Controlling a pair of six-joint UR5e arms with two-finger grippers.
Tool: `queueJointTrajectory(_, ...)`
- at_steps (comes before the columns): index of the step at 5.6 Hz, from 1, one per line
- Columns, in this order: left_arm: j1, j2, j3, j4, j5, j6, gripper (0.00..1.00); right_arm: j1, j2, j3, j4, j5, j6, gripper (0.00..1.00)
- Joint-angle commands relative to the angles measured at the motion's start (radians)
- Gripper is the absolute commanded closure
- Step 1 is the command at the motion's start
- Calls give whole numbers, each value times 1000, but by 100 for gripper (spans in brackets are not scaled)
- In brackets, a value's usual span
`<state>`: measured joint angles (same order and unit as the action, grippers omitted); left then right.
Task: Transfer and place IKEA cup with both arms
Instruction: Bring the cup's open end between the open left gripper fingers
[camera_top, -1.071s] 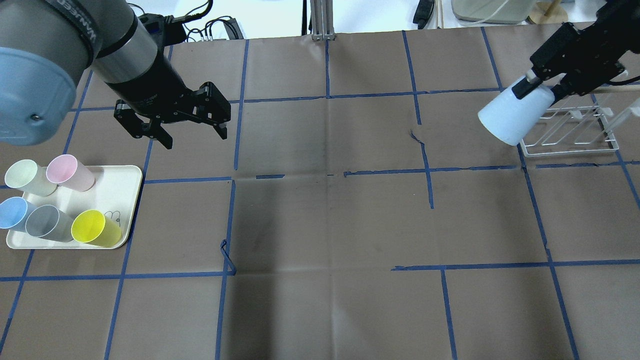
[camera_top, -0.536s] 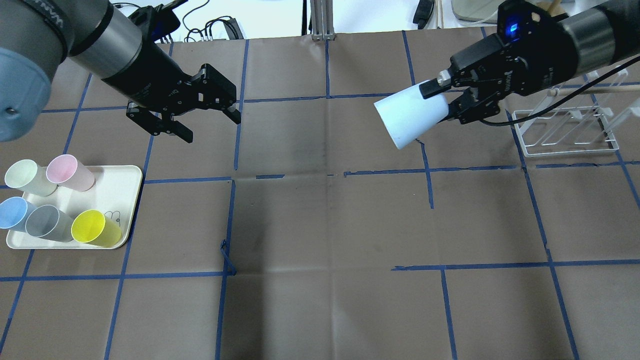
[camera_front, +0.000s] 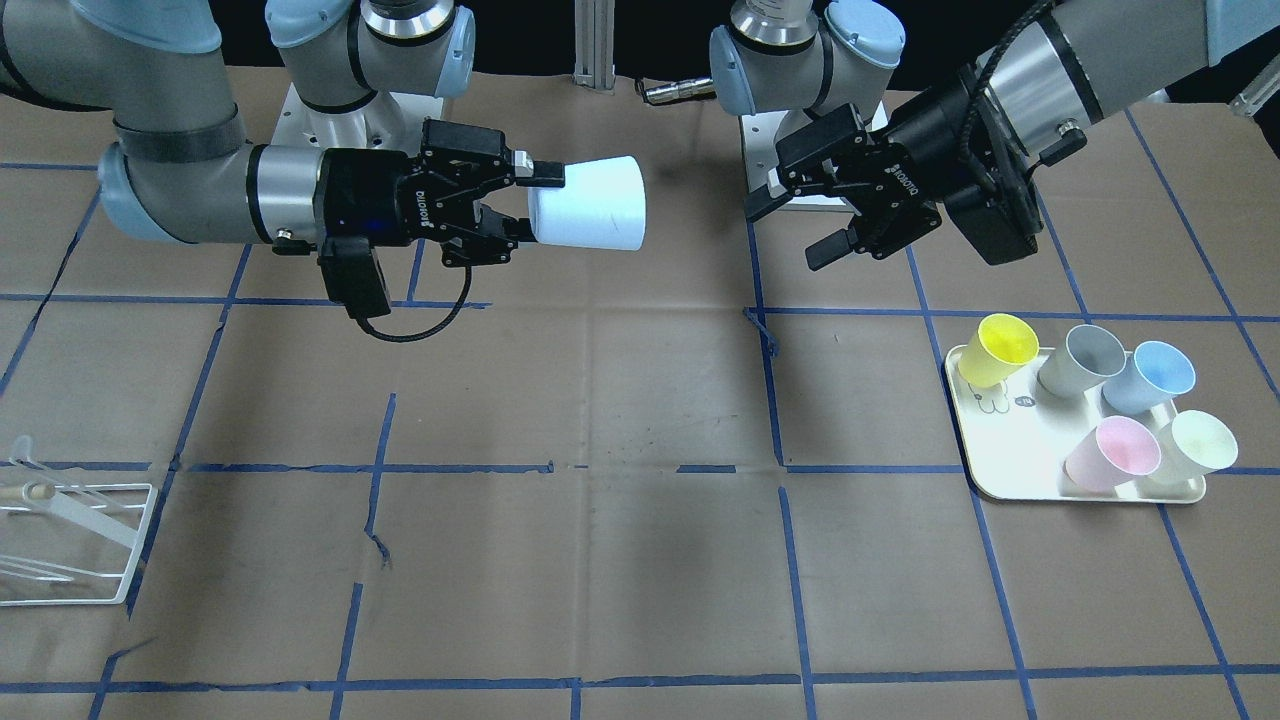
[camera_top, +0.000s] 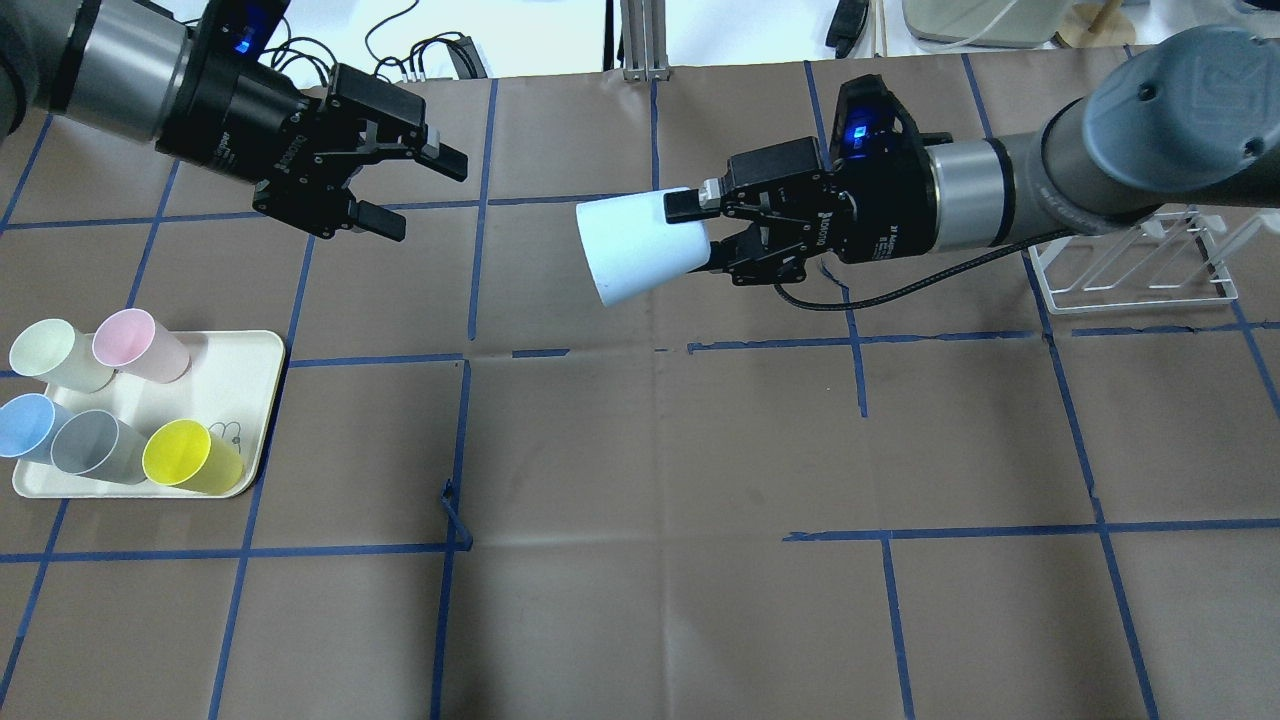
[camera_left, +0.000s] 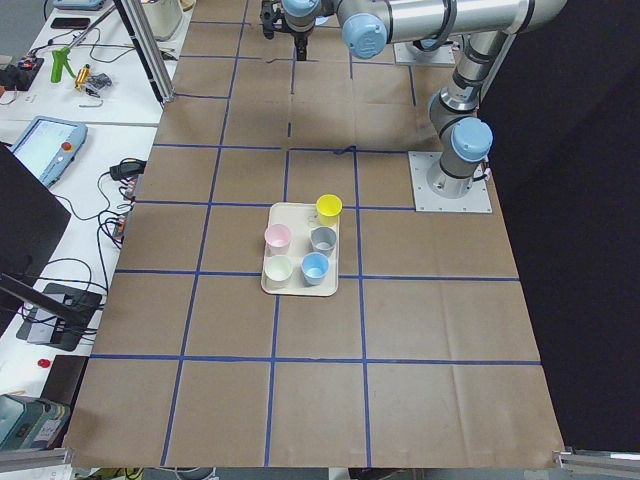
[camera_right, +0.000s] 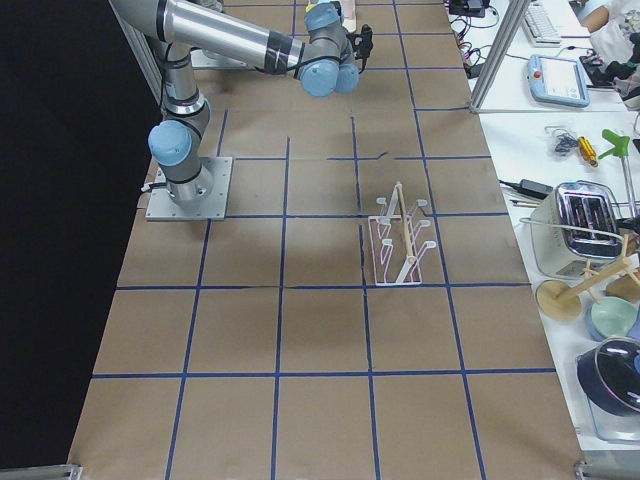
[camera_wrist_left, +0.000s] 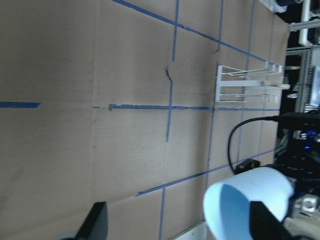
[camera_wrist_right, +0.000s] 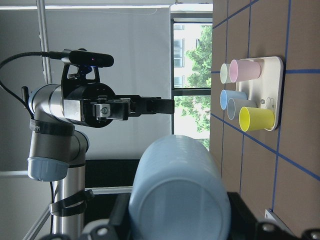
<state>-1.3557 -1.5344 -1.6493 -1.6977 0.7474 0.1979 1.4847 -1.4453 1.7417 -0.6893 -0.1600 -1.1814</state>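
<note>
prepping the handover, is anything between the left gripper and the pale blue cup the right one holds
Nothing visible. The left gripper is open and faces the IKEA cup, which the right gripper holds sideways, mouth toward it. Only open air lies between them.

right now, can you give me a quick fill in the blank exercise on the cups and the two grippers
1. The right gripper holds the IKEA cup sideways above the table, its open mouth pointing to the robot's ____ side.
2. The left gripper is ____ and holds nothing.
3. The tray carries ____ upright cups.

Missing words: left; open; five.
</note>
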Motion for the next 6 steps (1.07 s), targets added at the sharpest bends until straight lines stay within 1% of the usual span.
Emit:
queueJointTrajectory(1,24,2,-15,-106,-247,8,1,54,0,34,0,31,-7,70)
queueJointTrajectory(2,30,3,-26,-152,-293,11,1,90,-4,35,0,112,0,69)
queueJointTrajectory(3,32,19,-68,-154,-295,35,1,101,-4,32,0,188,2,69)
queueJointTrajectory(4,55,54,-116,-158,-278,94,1,91,-1,29,-4,198,3,70)
queueJointTrajectory(5,69,86,-138,-174,-223,97,1,92,-3,30,0,258,6,72)
queueJointTrajectory(6,94,79,-142,-171,-244,103,1,92,-3,30,0,258,6,72)
